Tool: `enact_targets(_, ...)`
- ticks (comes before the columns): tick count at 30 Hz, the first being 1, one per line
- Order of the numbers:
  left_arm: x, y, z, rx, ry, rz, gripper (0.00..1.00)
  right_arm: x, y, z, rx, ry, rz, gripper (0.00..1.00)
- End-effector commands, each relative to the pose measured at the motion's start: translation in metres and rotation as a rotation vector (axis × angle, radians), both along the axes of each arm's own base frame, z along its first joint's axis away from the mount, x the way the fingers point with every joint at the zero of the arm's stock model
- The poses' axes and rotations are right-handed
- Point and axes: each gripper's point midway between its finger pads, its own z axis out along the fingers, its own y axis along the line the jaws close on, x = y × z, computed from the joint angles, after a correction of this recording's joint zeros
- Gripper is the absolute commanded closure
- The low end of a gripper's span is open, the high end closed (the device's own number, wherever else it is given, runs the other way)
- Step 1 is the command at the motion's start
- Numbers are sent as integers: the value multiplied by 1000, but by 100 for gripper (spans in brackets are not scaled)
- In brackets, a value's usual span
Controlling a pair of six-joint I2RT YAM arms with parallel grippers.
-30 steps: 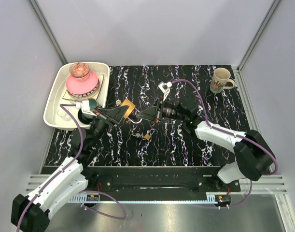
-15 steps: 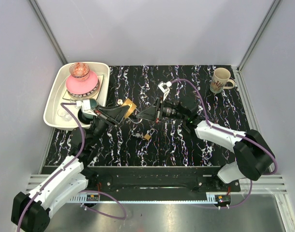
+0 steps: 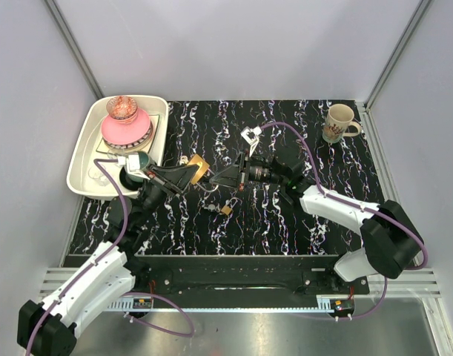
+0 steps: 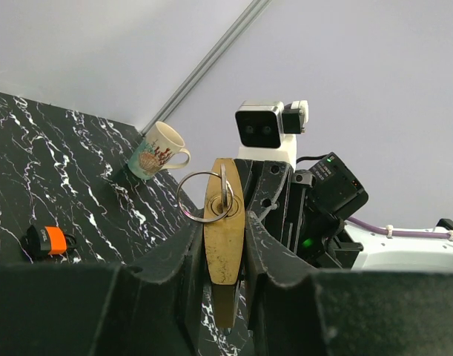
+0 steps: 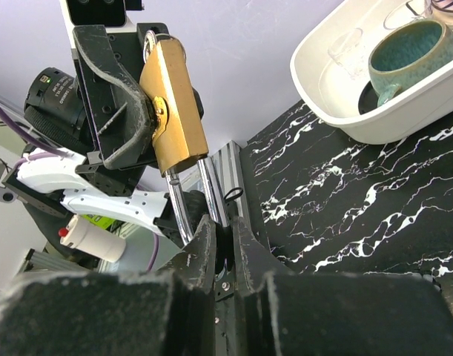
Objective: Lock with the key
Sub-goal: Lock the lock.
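Observation:
My left gripper (image 3: 190, 170) is shut on the body of a brass padlock (image 3: 198, 165), held above the mat. In the left wrist view the padlock (image 4: 224, 245) stands edge-on between my fingers, and a metal ring (image 4: 204, 196) hangs from a key in its end. My right gripper (image 3: 216, 178) faces it and is shut on the padlock's steel shackle (image 5: 183, 204). The brass body (image 5: 174, 111) shows above. A small brass padlock lies on the mat, near the front in the top view (image 3: 225, 210).
A white tray (image 3: 81, 159) at the back left holds a pink bowl (image 3: 126, 130) and a teal mug (image 3: 133, 162). A cream mug (image 3: 339, 122) stands at the back right of the black marbled mat.
My right gripper has hardly moved. The padlock stays held between both grippers.

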Motion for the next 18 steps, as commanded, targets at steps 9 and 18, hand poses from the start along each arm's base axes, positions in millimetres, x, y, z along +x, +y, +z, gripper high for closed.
enact_targets(9,-8,-12,8,28,-49,-64,100,-21,-2,59,99,-125,47,100)
enact_targets(18,-7,-19,8,40,-53,-103,100,-19,0,56,94,-124,48,100)
